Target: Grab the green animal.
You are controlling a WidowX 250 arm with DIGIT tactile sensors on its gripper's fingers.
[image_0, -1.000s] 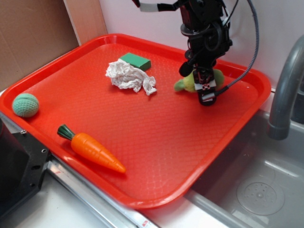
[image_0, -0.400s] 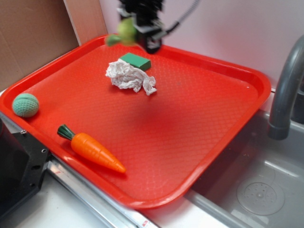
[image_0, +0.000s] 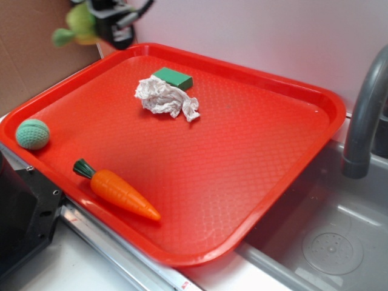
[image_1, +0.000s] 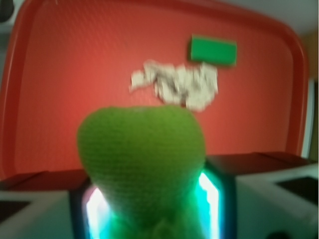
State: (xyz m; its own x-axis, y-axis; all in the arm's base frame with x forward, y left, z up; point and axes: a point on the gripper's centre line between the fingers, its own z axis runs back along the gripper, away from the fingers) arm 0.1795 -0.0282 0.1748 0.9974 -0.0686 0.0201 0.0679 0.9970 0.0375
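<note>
One hand [image_0: 100, 24] raised above tray [image_0: 315, 100] corner, clamping green animal [image_0: 79, 27].

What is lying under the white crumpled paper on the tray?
Around the paper mostly the red tray shows. The green block lies just behind it, seemingly touching its edge. What the paper itself covers cannot be seen.

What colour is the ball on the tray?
Teal, on the knitted ball; clearest in the exterior view.

The gripper [image_0: 106, 24] is black with a dark cable — its fingers [image_1: 222, 199] glow teal inside.
</note>
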